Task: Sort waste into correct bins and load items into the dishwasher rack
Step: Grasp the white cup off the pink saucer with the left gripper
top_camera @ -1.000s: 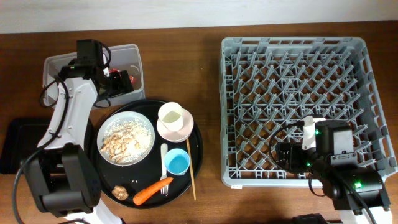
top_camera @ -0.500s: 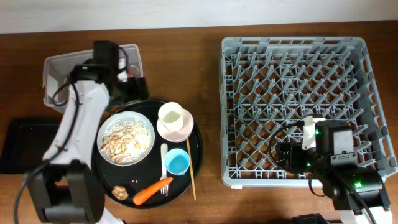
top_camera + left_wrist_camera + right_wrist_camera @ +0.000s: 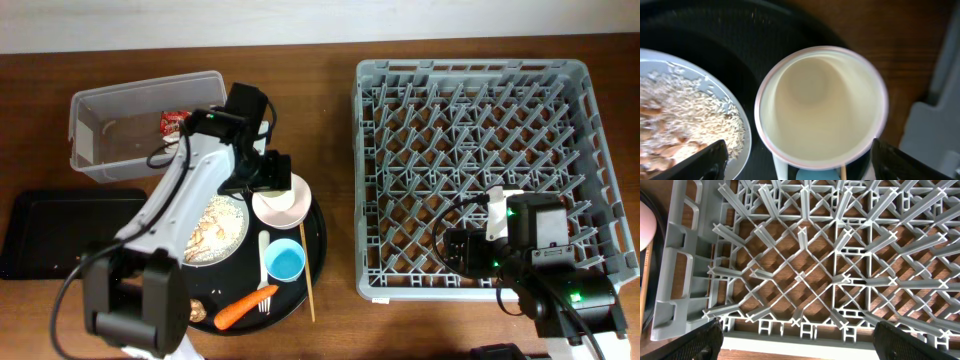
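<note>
My left gripper [image 3: 272, 172] [image 3: 800, 167] is open and empty, right above the cream cup [image 3: 820, 105], which stands in the pale pink bowl [image 3: 290, 207] on the round black tray. The crumpled red wrapper [image 3: 174, 122] lies in the clear tub [image 3: 110, 135]. The white plate [image 3: 215, 228] [image 3: 685, 120] holds beige scraps. The light blue cup [image 3: 286, 261], the white fork, the chopstick [image 3: 308, 280], the carrot [image 3: 245, 306] and a scrap lump [image 3: 195, 311] lie on that tray. My right gripper [image 3: 460, 250] [image 3: 805, 345] is open and empty over the grey rack [image 3: 480, 80] [image 3: 800, 270].
The shallow black tray [image 3: 60, 232] lies at the left edge below the tub. The round black tray [image 3: 318, 235] sits between the bins and the rack. The rack's near wall [image 3: 685, 280] stands beside the pink bowl [image 3: 645, 225]. Wood table strip runs between them.
My left arm has swung right from over the clear tub to above the cream cup. The red wrapper now lies uncovered in the tub. The right arm has not moved.
</note>
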Robot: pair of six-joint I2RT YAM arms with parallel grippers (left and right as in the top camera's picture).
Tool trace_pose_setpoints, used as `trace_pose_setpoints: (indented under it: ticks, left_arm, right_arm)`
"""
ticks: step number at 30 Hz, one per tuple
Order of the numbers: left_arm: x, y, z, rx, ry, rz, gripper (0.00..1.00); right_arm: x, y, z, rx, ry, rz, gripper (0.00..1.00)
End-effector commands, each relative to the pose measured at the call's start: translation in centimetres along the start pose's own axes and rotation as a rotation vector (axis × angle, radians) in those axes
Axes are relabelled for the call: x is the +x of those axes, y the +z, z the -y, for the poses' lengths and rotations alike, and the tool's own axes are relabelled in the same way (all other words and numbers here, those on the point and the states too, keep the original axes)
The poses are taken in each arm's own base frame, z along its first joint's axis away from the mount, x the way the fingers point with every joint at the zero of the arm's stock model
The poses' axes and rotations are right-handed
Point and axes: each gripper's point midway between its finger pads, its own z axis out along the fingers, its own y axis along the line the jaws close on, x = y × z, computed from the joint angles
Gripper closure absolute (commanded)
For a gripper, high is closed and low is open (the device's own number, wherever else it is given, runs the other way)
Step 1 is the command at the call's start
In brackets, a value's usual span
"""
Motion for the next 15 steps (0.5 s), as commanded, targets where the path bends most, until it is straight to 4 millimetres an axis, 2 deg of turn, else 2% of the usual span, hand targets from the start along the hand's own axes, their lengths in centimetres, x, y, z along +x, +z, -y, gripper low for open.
trace_pose_setpoints:
  ticks: [1, 3, 6, 7, 8, 11, 15]
  left_arm:
    - [0.4, 2.0, -0.3, -0.008, -0.038, -0.049, 0.19]
    - [0.4, 2.4, -0.3, -0.009, -0.039, -0.055, 0.35]
    - [0.2, 2.4, -0.3, -0.008, -0.038, -0.049, 0.67]
    - [0.2, 2.4, -0.3, -0.007, -0.037, -0.05, 0.82]
    - [0.2, 2.4, -0.3, -0.008, -0.037, -0.05, 0.9]
    - [0.1, 2.3, -0.3, -0.007, -0.038, -0.046, 0.99]
    - [-0.8, 0.7, -1.1, -0.007, -0.06, -0.033, 1.0]
  right_arm:
    - [-0.4, -0.4, 0.2, 0.01, 0.001, 0.016, 0.01]
    - [-0.4, -0.4, 0.2, 0.01, 0.001, 0.016, 0.01]
    - [-0.4, -0.4, 0.2, 0.01, 0.001, 0.016, 0.01]
    - [-0.4, -0.4, 0.2, 0.01, 0.001, 0.015, 0.01]
    - [-0.4, -0.4, 0.2, 0.01, 0.001, 0.015, 0.01]
    - [-0.4, -0.4, 0.2, 0.01, 0.001, 0.014, 0.01]
    - [-0.2, -0.4, 0.2, 0.011, 0.001, 0.008, 0.01]
